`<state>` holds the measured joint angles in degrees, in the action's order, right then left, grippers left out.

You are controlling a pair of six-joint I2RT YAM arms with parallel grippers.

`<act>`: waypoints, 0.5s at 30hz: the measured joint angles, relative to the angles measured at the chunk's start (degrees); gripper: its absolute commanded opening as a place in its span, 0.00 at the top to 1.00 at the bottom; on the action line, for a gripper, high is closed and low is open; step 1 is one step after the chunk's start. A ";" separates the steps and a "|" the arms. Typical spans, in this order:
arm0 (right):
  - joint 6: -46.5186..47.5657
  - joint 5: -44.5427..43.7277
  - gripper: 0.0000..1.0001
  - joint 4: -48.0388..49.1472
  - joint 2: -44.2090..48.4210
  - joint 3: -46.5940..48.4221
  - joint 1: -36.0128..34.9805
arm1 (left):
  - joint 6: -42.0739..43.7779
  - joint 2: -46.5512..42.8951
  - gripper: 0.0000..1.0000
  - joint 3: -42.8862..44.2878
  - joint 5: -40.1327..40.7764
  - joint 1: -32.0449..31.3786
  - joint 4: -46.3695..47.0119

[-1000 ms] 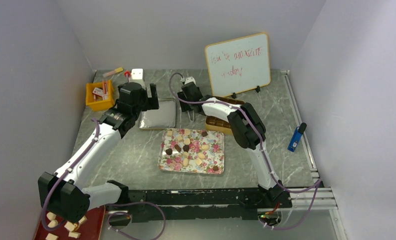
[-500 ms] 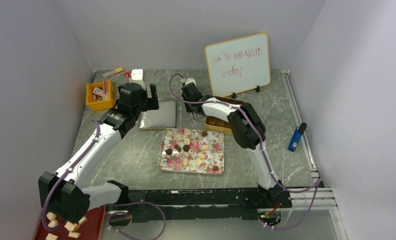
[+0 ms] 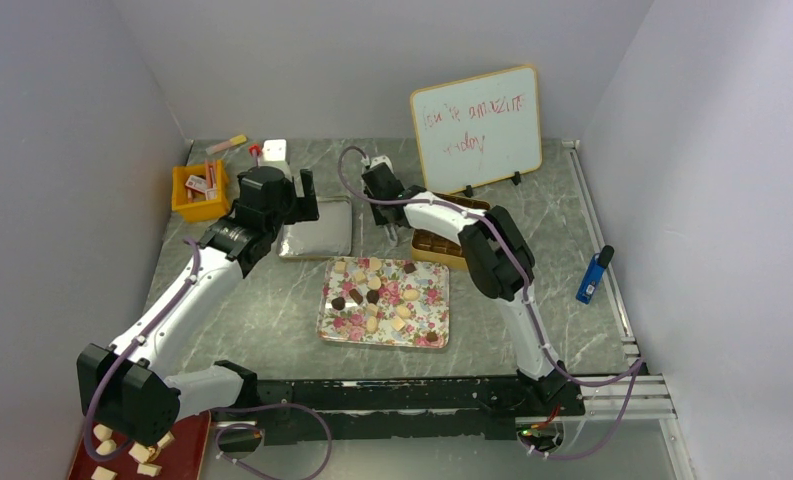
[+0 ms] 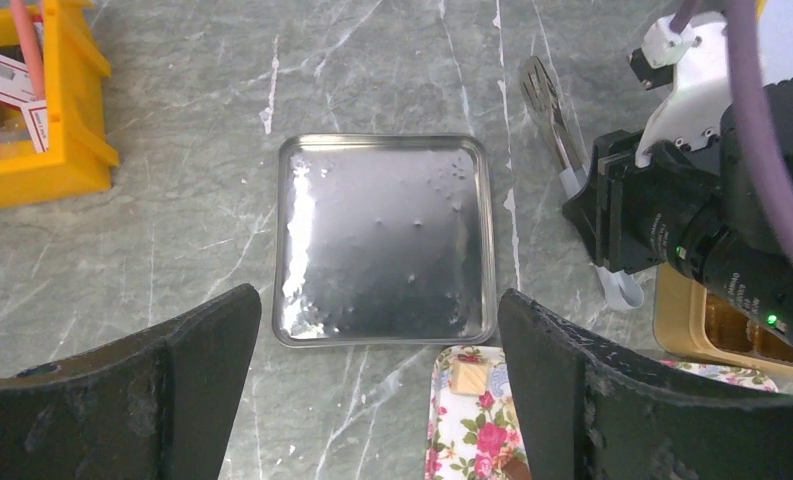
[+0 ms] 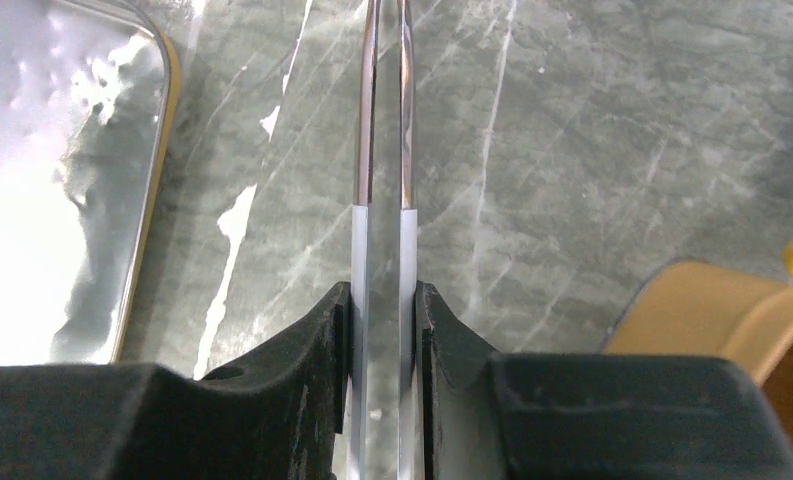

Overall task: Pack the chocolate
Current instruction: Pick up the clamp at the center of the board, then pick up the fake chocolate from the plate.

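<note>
Two pairs of fingers are in play, and we are taking them left to right. Off to the left of the left fingers, a yellow bin is holding red-and-white packets. Our left gripper is hovering with its fingers spread wide above a silver tray, in which we are seeing nothing lying.

Our right gripper is pinching the tongs near their handle end, squeezing both arms close together. Their long axis is running straight out ahead of those fingers, tips pointing away. The chocolate is sitting on the floral tray, behind both pairs of fingers and between them, so we are judging that the tongs need swinging back toward it.

Just right of the right fingers a gold box is lying on the desk. What its compartments are holding we cannot tell.
</note>
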<state>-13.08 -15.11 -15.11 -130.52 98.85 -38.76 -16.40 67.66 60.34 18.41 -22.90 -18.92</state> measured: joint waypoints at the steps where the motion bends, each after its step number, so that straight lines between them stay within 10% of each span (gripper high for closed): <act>1: 0.00 -0.13 0.85 -1.42 0.42 0.44 -0.11 | -0.24 0.00 0.07 0.00 -0.20 0.02 -0.22; 15: -3.10 -1.29 0.82 -16.31 11.32 6.03 -2.40 | -2.45 -0.42 0.08 -0.09 -4.13 0.09 -1.86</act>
<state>-16.19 -16.40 -31.42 -119.20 104.88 -41.17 -18.85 67.24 60.25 14.28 -22.81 -20.78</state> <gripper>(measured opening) 0.283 0.920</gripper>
